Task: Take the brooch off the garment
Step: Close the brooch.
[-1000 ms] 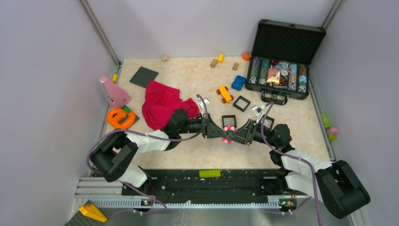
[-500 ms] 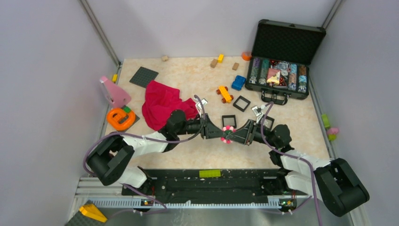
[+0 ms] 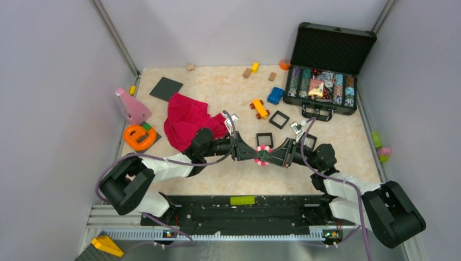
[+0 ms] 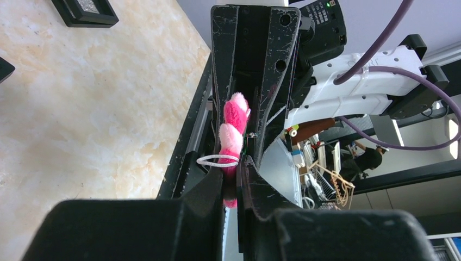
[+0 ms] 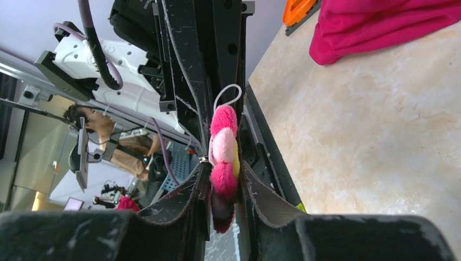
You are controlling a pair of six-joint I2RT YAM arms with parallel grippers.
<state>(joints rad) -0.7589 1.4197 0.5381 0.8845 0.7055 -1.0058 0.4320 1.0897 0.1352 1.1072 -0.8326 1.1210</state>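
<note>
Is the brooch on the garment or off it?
Off. The brooch is pinched between the left gripper and the right gripper, with no cloth around it; the crumpled red garment lies apart, beyond the left arm.

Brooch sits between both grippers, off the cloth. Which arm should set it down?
Left, probably. The left gripper is clamped on the brooch. The right gripper has a finger on each side of it, but a firm grip isn't clear.

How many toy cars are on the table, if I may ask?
2: an orange car mid-table and a blue car just beyond it. Others could hide under the cloth.
</note>
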